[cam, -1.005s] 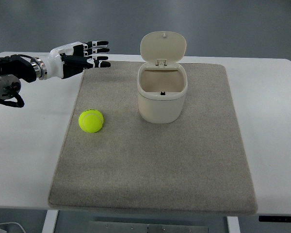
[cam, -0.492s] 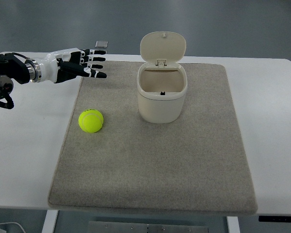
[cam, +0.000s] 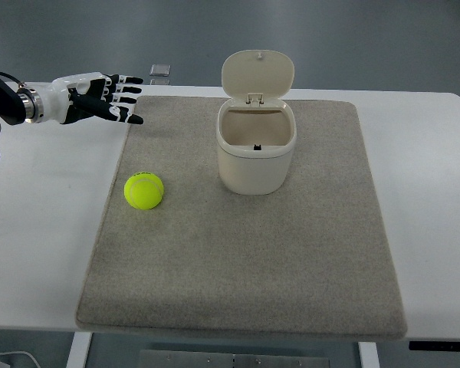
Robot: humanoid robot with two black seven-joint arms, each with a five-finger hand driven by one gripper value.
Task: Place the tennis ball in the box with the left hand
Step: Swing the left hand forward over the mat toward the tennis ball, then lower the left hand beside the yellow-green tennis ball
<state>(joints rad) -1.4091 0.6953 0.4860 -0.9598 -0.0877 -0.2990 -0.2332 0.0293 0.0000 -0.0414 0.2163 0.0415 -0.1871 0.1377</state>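
Reaching from the cropped left edge, left robot hand (cam: 100, 99), arm mostly unseen.

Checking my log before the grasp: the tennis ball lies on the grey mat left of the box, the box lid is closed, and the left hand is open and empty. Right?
Not quite. The top view shows the box with its lid flipped up, open. The rest holds: the tennis ball lies on the mat left of the box, and the left hand is open and empty.
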